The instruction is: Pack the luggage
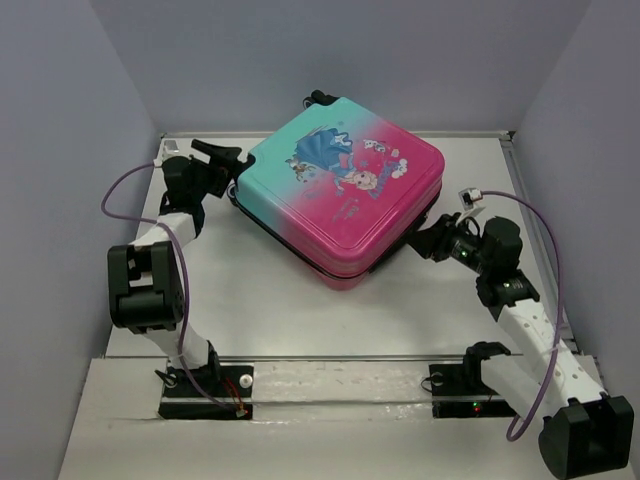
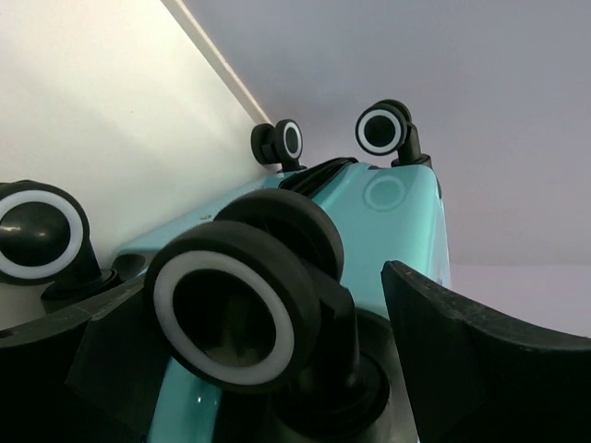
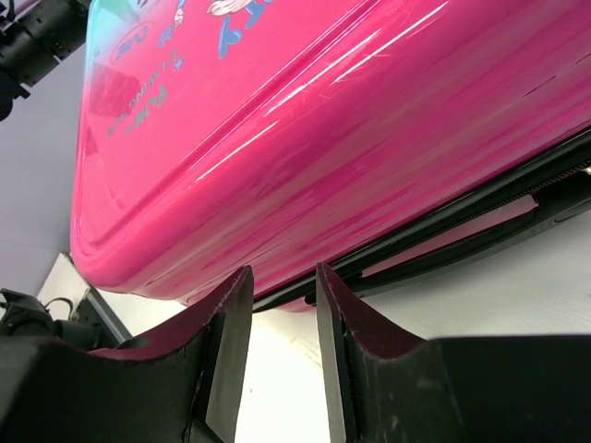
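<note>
— Where's the luggage [image 1: 340, 190]?
— Lying flat on the table [image 1: 260, 310], closed and print side up. It sits near the far edge, turned cornerwise.
— And the left gripper [image 1: 228, 165]?
— At the teal far-left corner, fingers spread wide with a wheel [image 2: 231, 318] between them. I can't tell if they touch it.
— The right gripper [image 3: 282, 286]?
— Against the pink right side, at the zip seam. The gap is narrow and it grips nothing.

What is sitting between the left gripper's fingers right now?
One black, white-ringed wheel of the luggage sits between the left gripper's open jaws, shown in the left wrist view.
</note>
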You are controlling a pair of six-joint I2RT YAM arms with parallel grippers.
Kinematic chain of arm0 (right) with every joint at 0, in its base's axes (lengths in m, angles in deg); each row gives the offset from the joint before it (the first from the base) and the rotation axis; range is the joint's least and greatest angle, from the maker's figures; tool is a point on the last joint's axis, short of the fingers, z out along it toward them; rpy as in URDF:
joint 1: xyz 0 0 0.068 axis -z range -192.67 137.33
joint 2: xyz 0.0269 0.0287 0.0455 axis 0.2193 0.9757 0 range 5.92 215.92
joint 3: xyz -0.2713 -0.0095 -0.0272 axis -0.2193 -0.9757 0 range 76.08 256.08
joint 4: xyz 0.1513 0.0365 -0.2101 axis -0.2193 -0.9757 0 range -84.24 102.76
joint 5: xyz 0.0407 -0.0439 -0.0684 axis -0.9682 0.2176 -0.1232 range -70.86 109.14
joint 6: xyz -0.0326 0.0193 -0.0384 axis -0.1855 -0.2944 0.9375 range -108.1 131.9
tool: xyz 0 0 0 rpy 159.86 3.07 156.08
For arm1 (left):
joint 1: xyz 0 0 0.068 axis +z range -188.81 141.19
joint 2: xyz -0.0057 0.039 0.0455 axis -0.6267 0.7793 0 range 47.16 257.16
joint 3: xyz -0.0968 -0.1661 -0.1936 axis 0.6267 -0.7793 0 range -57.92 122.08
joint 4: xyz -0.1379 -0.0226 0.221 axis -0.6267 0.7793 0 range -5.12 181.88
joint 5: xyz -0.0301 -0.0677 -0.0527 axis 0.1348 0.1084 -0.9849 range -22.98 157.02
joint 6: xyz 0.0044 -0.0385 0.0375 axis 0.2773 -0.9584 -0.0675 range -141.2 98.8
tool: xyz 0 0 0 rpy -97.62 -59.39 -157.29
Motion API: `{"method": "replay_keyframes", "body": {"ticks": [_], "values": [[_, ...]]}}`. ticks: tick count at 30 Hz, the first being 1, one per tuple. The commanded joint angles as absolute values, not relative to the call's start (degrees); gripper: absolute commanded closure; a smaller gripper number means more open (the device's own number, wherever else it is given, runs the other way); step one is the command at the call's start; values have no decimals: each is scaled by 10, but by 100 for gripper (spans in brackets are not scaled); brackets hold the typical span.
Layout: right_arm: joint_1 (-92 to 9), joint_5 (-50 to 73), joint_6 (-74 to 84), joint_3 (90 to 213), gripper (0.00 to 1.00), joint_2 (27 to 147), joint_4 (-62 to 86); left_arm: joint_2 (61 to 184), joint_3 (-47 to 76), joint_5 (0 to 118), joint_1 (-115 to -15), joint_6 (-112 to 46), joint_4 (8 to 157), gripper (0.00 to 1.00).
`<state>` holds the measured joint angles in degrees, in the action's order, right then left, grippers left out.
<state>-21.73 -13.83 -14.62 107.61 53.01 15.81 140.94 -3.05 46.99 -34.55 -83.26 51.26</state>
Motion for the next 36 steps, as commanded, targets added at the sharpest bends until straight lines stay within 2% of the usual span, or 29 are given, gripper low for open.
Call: {"method": "replay_keyframes", "body": {"ticks": [1, 2, 3, 4, 5, 6, 8, 11, 16, 25, 36], "values": [[-218, -143, -149, 1067, 60, 510, 181, 1407, 11, 463, -349, -851, 456, 10], [-218, -141, -149, 1066, 59, 508, 180, 1408, 11, 463, -348, -856, 450, 15], [-218, -139, -150, 1064, 58, 508, 179, 1406, 9, 462, -348, -861, 440, 25], [-218, -137, -150, 1062, 56, 506, 178, 1405, 6, 458, -349, -870, 417, 54], [-218, -132, -150, 1062, 55, 506, 176, 1396, 2, 457, -348, -874, 409, 65], [-218, -129, -150, 1061, 54, 503, 172, 1389, 0, 460, -349, -878, 398, 82], [-218, -121, -150, 1060, 51, 497, 171, 1366, 8, 455, -349, -875, 395, 94], [-218, -111, -150, 1058, 47, 492, 165, 1339, 28, 448, -353, -870, 403, 94], [-218, -95, -151, 1048, 31, 476, 162, 1318, 140, 439, -353, -845, 487, 94], [-218, -104, -158, 1024, 33, 471, 171, 1395, 214, 418, -353, -826, 541, 94], [-218, -46, -154, 1013, 33, 475, 166, 1432, 161, 433, -338, -804, 559, 94]]}}
